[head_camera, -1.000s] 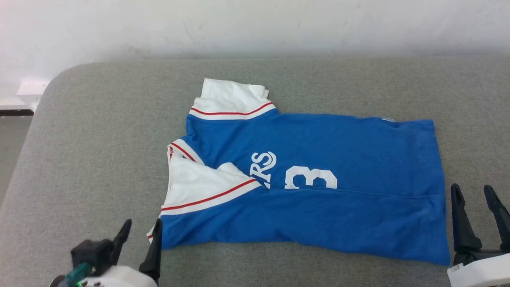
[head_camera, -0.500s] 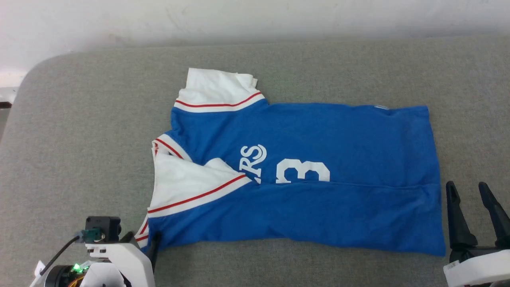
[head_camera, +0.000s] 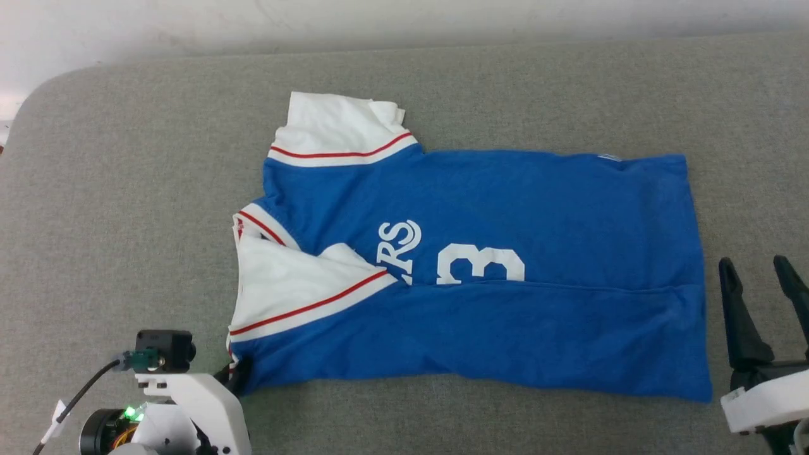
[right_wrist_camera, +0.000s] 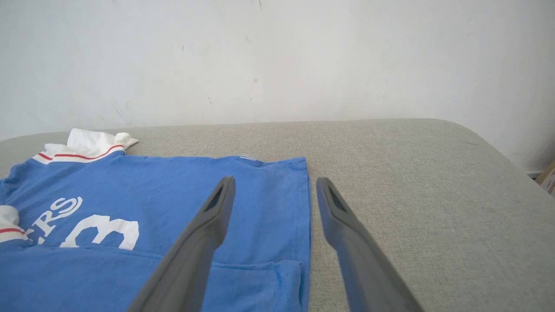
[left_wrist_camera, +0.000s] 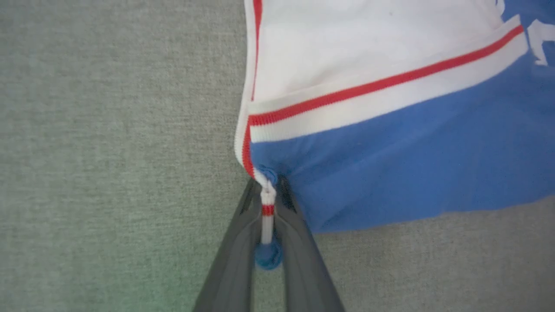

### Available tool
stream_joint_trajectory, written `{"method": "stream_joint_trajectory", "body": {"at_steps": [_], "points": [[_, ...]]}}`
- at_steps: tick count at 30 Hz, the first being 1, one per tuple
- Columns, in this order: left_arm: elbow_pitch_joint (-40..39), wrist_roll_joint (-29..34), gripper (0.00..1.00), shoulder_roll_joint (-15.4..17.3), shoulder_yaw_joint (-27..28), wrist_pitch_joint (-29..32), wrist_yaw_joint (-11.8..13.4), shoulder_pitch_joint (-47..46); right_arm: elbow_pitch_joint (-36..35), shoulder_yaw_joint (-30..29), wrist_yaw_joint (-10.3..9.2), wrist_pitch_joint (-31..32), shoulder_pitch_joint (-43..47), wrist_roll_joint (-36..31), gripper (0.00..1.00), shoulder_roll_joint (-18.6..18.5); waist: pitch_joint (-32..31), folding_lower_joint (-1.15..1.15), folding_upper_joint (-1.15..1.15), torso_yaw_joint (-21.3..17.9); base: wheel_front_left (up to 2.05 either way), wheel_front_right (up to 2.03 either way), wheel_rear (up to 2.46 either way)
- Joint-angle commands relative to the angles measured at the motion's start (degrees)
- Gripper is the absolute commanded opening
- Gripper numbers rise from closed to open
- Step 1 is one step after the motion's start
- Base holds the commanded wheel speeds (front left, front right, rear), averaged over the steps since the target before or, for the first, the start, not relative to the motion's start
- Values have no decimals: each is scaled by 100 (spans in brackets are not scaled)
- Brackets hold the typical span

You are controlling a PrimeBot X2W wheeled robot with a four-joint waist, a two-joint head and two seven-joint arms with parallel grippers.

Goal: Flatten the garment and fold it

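The garment, a bright blue jersey T-shirt with white red-striped sleeves and white "RS" and "3" print, lies flat across the grey cushion, its near long edge folded over. My left gripper sits at its near left corner. In the left wrist view my left gripper is shut on a pinched bit of the garment, a red-and-white striped hem edge squeezed between the fingers. My right gripper stands open just right of the shirt's hem; in the right wrist view the open right gripper straddles the hem edge of the garment.
The grey fabric cushion carries the shirt, with a rounded corner at the far left and a pale wall behind it. Bare cushion stretches to the right of the hem.
My left gripper has gone from open beside the near left corner to shut on it. The head camera has tilted, shifting the whole picture. The right gripper stays open.
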Motion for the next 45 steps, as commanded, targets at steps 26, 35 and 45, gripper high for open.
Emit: {"method": "stream_joint_trajectory", "body": {"at_steps": [26, 35, 45], "points": [[-353, -53, 0, -19, 191, -342, 165, 62, 722, -325, -4, 3558, 274, 411, 100, 366, 300, 0, 0, 147, 0, 0, 0], [-348, -49, 0, -36, 235, -445, 168, -29, 594, -364, -4, 3520, 99, 293, 0, 423, 291, 0, 0, 174, 0, 0, 0], [-701, -474, 0, -98, 658, -748, 231, 442, 141, -505, -4, 3449, 67, 403, 0, 148, -123, 0, 0, 79, 0, 0, 0]]}}
